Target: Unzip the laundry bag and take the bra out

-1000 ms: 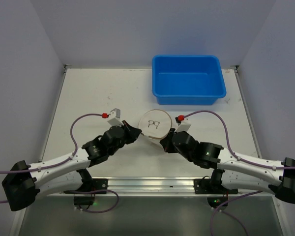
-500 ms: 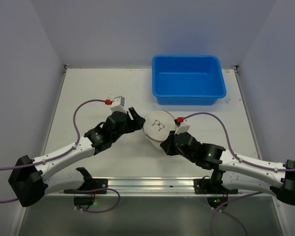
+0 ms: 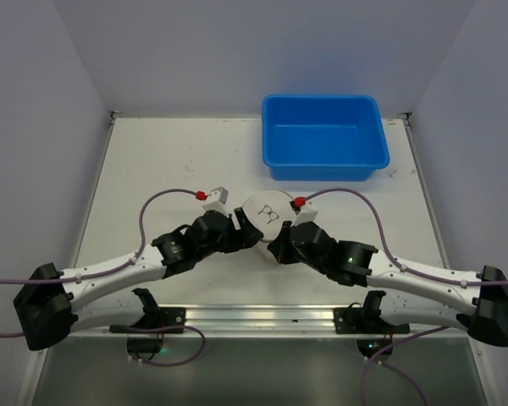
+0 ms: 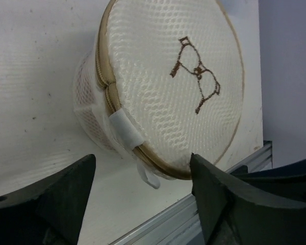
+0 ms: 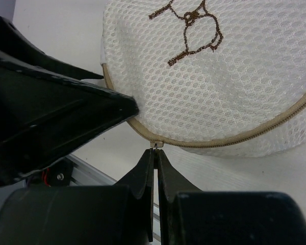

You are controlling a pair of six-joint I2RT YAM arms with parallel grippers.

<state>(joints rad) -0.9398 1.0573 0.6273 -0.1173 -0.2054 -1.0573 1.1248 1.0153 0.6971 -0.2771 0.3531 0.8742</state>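
The left hand [image 3: 247,230] stands wide open and holds nothing. Its two black fingers [image 4: 66,194] are spread far apart, low over the off-white worktop [image 3: 169,161]. Straight ahead of it, in line with the gap between the fingers and just past their tips, sits the small round drum-shaped white mesh laundry bag [image 3: 267,213]. The bag is tipped so that its flat circular top, with the brown stitched bra outline [image 4: 196,76], faces this hand. The tan zipper band [image 4: 104,87] runs round the rim, and a white fabric tab [image 4: 125,128] crosses it on the side nearest the left hand. Whether these fingers touch the mesh cannot be told.

On the bag's other side the right hand [image 3: 273,243] is closed tight. Its fingertips are pinched on the small metal zipper pull [image 5: 154,145] at the edge of the rim closest to it, with the bag directly in front. One left-hand finger lies just to its left, close by the same rim.

Far beyond the right hand, at the back of the worktop, stands the rectangular blue plastic tub [image 3: 322,173], well apart from the bag.
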